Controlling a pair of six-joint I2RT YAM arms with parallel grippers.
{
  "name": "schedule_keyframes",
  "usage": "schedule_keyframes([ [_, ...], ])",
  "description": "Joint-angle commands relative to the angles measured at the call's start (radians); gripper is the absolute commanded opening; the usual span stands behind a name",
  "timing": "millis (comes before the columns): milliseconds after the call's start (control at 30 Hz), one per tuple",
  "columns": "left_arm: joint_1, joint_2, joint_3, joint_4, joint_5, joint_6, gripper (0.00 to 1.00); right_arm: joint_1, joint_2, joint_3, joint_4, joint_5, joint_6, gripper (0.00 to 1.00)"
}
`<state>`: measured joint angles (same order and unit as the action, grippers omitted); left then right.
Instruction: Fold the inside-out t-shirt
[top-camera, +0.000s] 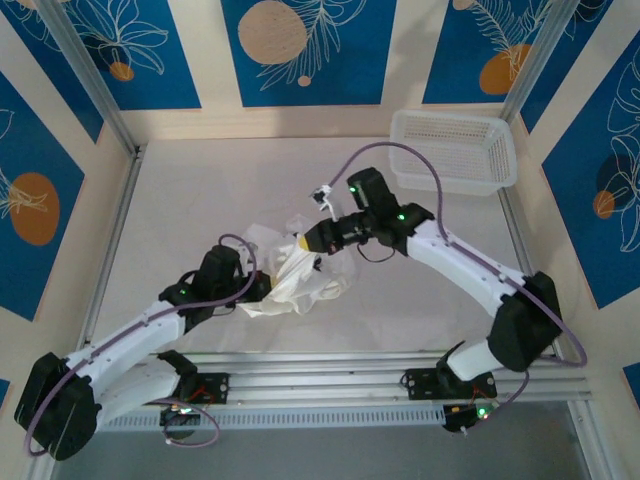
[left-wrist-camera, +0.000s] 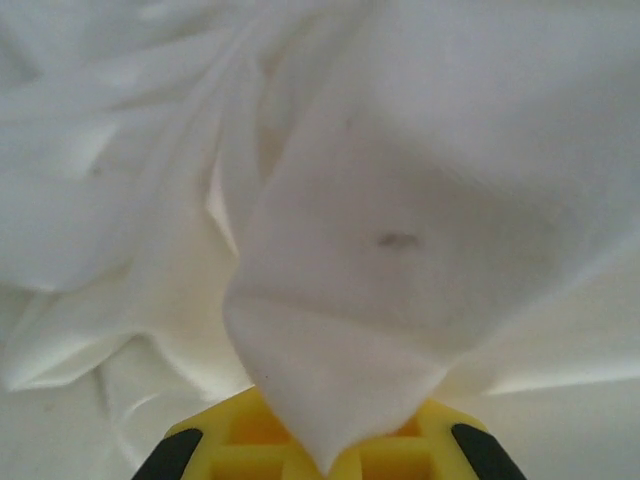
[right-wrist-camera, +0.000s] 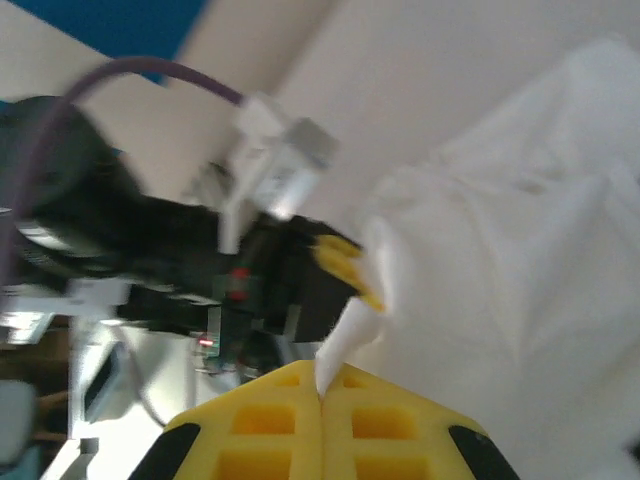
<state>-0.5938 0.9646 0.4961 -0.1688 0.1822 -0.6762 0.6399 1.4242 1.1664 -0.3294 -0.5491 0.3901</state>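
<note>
1. T-shirt (top-camera: 295, 270) sat bunched on the bench (top-camera: 200, 190) between both arms; no fold made.
2. Right hand (right-wrist-camera: 322, 400) was closed, pinching a cloth edge.
3. Left hand (left-wrist-camera: 322, 450) was closed, apparently on fabric; view poor.
4. Left to do: spread flat, then fold.

Left arm (top-camera: 130, 335) stretched low and forward from its base, right arm (top-camera: 465, 258) bent at the elbow and reaching inward, left tool (left-wrist-camera: 325, 455) and right tool (right-wrist-camera: 322, 395) drawn close together, yellow fingers (right-wrist-camera: 265, 425) of each pinched tight on the t-shirt (top-camera: 300, 285)
</note>
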Motion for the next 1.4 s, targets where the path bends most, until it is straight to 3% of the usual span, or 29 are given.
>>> schedule_keyframes([
  [0, -0.001, -0.055, -0.028, -0.030, -0.051, -0.007, 0.20, -0.009, -0.028, -0.054, 0.228, -0.263, 0.087, 0.00],
  [100, 0.000, -0.147, 0.025, -0.104, -0.093, 0.062, 0.48, -0.013, -0.007, -0.053, 0.192, -0.281, 0.066, 0.00],
  [167, 0.000, -0.186, 0.080, -0.182, -0.124, 0.142, 0.56, -0.017, 0.001, -0.058, 0.188, -0.280, 0.062, 0.00],
  [267, -0.001, -0.169, 0.190, -0.308, -0.138, 0.307, 0.61, -0.022, 0.008, -0.049, 0.175, -0.282, 0.046, 0.00],
  [400, -0.012, -0.033, 0.349, -0.445, -0.127, 0.481, 0.64, -0.024, 0.017, -0.021, 0.141, -0.298, 0.020, 0.00],
  [533, -0.021, 0.070, 0.440, -0.491, -0.040, 0.666, 0.74, -0.027, 0.024, 0.003, 0.107, -0.334, -0.006, 0.00],
  [700, -0.020, 0.163, 0.481, -0.487, 0.059, 0.742, 0.76, -0.028, 0.020, 0.016, 0.092, -0.333, -0.010, 0.00],
  [867, -0.020, 0.190, 0.483, -0.369, 0.052, 0.654, 0.62, -0.025, 0.021, 0.013, 0.092, -0.351, -0.010, 0.00],
  [900, -0.019, 0.187, 0.477, -0.332, 0.078, 0.629, 0.53, -0.025, 0.020, 0.010, 0.091, -0.350, -0.011, 0.00],
  [967, -0.016, 0.179, 0.469, -0.270, 0.129, 0.580, 0.13, -0.030, 0.015, 0.002, 0.090, -0.343, -0.012, 0.00],
  [1000, -0.009, 0.169, 0.467, -0.245, 0.165, 0.546, 0.00, -0.039, 0.011, -0.005, 0.090, -0.331, -0.013, 0.00],
  [1067, 0.019, 0.132, 0.453, -0.171, 0.289, 0.460, 0.00, -0.072, -0.006, -0.043, 0.105, -0.301, -0.017, 0.00],
  [1167, 0.069, 0.060, 0.406, 0.031, 0.491, 0.254, 0.00, -0.167, -0.032, -0.194, 0.191, -0.199, -0.037, 0.12],
  [1233, 0.081, 0.020, 0.384, 0.116, 0.522, 0.151, 0.00, -0.243, -0.019, -0.282, 0.260, -0.168, -0.017, 0.19],
  [1367, 0.086, -0.017, 0.375, 0.094, 0.509, 0.116, 0.00, -0.297, -0.076, -0.310, 0.283, -0.139, 0.045, 0.31],
])
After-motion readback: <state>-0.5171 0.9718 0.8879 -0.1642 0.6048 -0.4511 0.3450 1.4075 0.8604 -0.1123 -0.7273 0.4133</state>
